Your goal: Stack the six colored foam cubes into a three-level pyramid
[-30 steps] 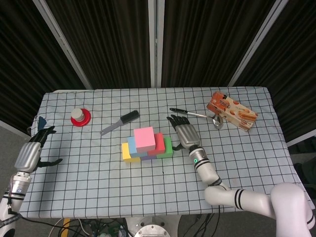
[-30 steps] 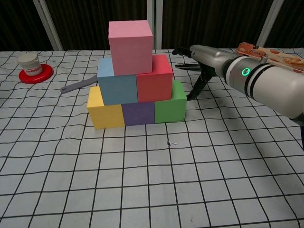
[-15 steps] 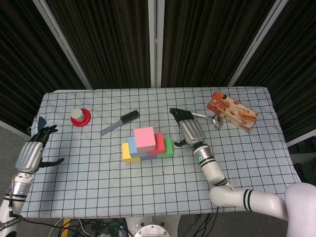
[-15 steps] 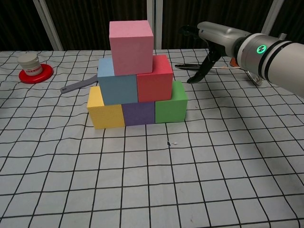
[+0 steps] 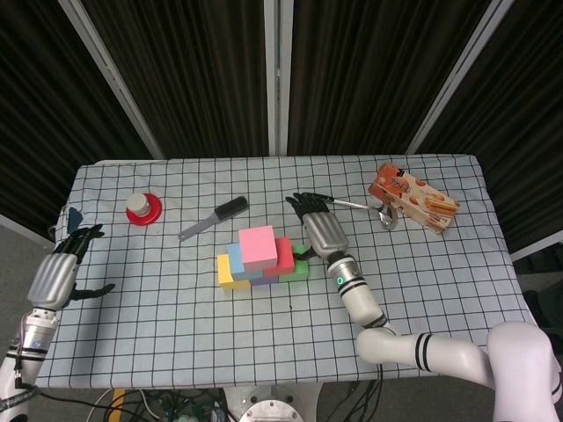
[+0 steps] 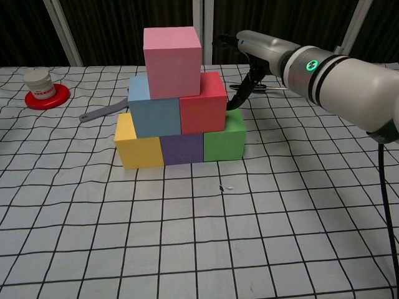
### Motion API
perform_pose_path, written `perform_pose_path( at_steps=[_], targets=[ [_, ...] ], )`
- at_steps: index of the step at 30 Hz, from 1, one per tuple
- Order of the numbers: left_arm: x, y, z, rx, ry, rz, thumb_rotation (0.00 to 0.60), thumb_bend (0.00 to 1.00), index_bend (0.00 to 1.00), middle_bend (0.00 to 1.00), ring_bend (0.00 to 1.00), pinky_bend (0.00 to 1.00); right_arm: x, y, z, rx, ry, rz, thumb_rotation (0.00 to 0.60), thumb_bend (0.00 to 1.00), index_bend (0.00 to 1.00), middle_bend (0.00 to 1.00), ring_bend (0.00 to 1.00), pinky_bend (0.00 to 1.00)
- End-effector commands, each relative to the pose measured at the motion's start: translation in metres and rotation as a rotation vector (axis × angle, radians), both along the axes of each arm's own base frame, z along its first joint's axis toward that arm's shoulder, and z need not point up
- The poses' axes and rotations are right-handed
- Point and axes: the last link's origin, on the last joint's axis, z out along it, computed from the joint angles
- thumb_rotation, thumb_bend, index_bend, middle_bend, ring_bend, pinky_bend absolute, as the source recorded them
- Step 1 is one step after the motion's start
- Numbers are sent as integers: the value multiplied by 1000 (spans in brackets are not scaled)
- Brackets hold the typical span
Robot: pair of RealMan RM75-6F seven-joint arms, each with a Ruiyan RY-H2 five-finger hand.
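Note:
The six foam cubes stand as a pyramid mid-table. Yellow, purple and green cubes form the bottom row. Blue and red cubes sit on them, and a pink cube tops the stack. My right hand hovers just right of and behind the pyramid, fingers stretched out, holding nothing. In the chest view that hand has its thumb pointing down to the green cube's rear top edge; I cannot tell if it touches. My left hand hangs open at the table's left edge.
A white jar on a red disc stands at the back left. A grey-handled brush lies behind the pyramid. A black-handled ladle and an orange snack box lie at the back right.
My right hand first lifted and drew back to the right, then swung left, close to the pyramid's right side. The cubes have not moved; the left hand has moved only slightly.

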Motion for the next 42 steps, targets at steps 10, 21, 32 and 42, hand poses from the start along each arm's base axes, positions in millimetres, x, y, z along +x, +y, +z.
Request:
perform_pose_path(
  at_steps=[10,21,32,42],
  targets=[
    [0,-1,-1,-10,1,2,600,10,74,166,85,199,2,1,-3,9,-4,-5,600,10,0,0,0,0],
    [1,-2,-1,-14,0,-1,600,11,75,166,85,199,3,1,-6,13,-8,-6,600,11,0,0,0,0],
    [1,-4,-2,-24,2,0,600,11,75,167,85,199,3,1,-2,3,-5,-2,600,11,0,0,0,0],
    [6,-6,-2,-27,-10,-15,600,11,75,166,85,199,15,0,44,-88,-40,28,600,12,0,0,0,0]
  ],
)
